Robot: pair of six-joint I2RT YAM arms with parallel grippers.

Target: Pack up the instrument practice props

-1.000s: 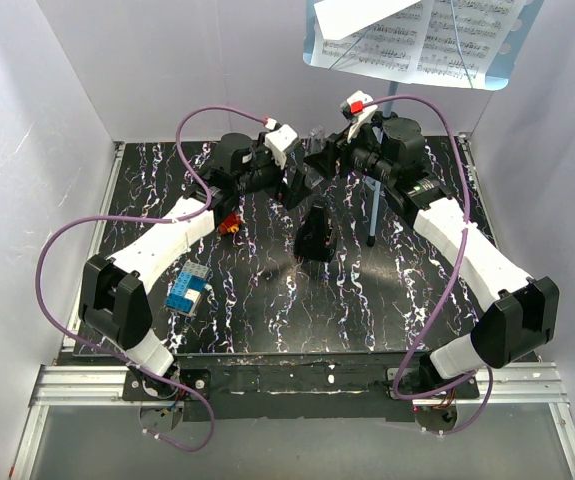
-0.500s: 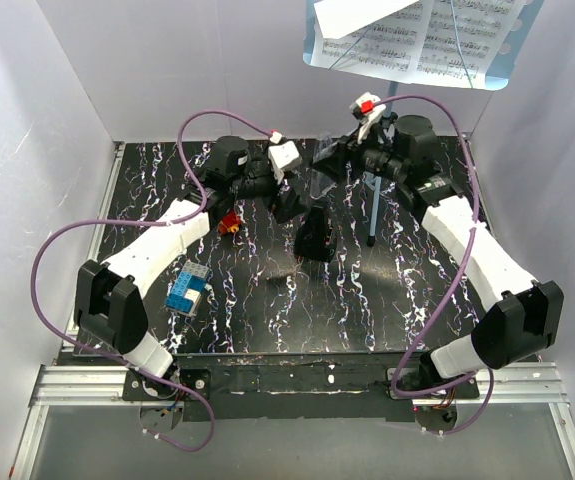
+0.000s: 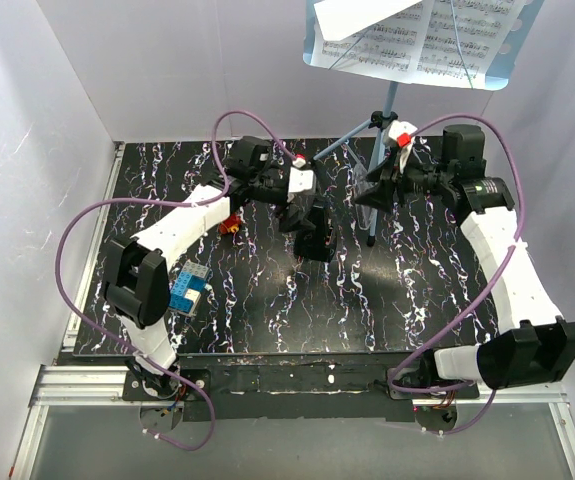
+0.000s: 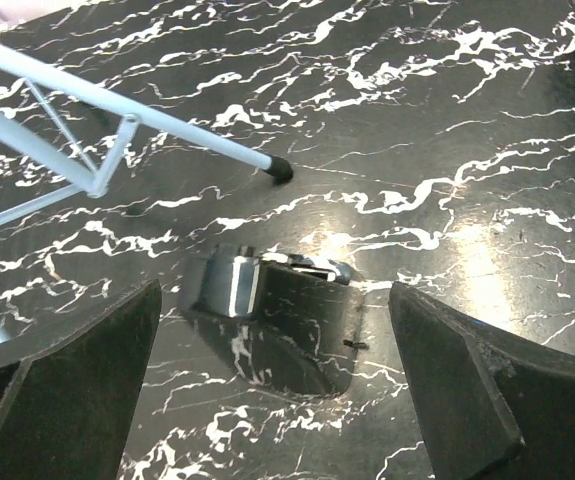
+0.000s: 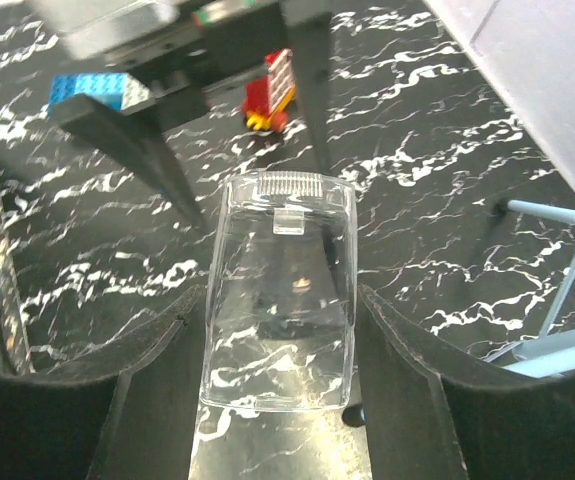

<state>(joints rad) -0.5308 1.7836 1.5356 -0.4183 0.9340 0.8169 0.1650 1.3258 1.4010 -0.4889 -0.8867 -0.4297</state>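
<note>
The light-blue music stand's desk plate [image 3: 487, 70] stands high at the back right with white sheet-music pages [image 3: 417, 35] on it. Its thin pole [image 3: 389, 105] runs down to tripod legs [image 3: 342, 152]. One leg [image 4: 157, 125] crosses the left wrist view, and the legs [image 5: 562, 300] also show in the right wrist view. My left gripper [image 3: 302, 207] is open and hovers over a black wedge-shaped box [image 4: 287, 335], apart from it. My right gripper [image 5: 277, 300] is shut on a clear plastic cover [image 5: 279, 270] and holds it beside the tripod.
A blue brick block [image 3: 187, 288] lies at the front left of the black marbled table [image 3: 267, 310]. A small red toy [image 3: 230, 222] sits under the left arm. White walls close in the left, back and right sides.
My right gripper has pulled back to the right with the clear cover, uncovering the tripod. My left gripper has moved right, over the black box.
</note>
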